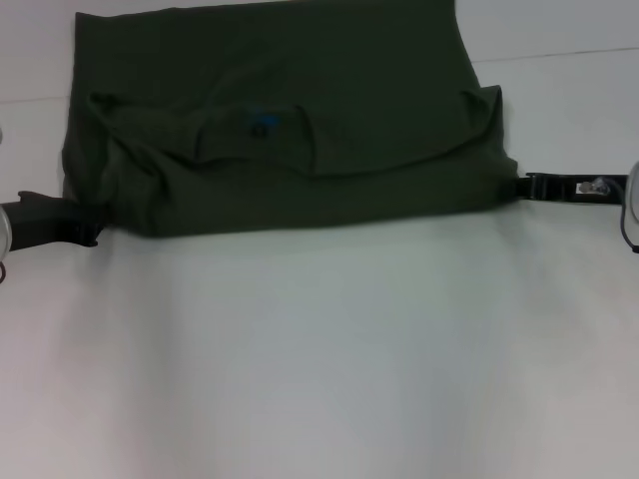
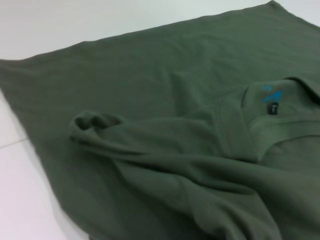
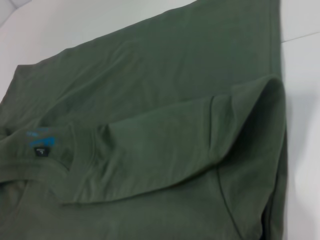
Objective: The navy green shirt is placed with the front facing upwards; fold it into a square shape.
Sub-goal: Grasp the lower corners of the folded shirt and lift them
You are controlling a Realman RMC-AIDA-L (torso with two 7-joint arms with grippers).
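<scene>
The navy green shirt (image 1: 290, 70) lies across the far half of the white table (image 1: 319, 359). Its near part is doubled back over itself. The collar with the small blue print (image 1: 263, 125) faces up in the fold, and it also shows in the left wrist view (image 2: 271, 94) and the right wrist view (image 3: 40, 135). The chest letters are hidden. My left gripper (image 1: 100, 222) holds the fold's left end, its tips buried in cloth. My right gripper (image 1: 517, 187) holds the fold's right end. The fold's near edge hangs a little above the table and casts a soft shadow. A sleeve (image 2: 95, 122) bunches by the left hold.
Bare white tabletop stretches from the fold to the near edge. A thin seam line (image 1: 569, 55) crosses the surface at the far right. The shirt's far hem (image 1: 270, 12) reaches close to the back of the head view.
</scene>
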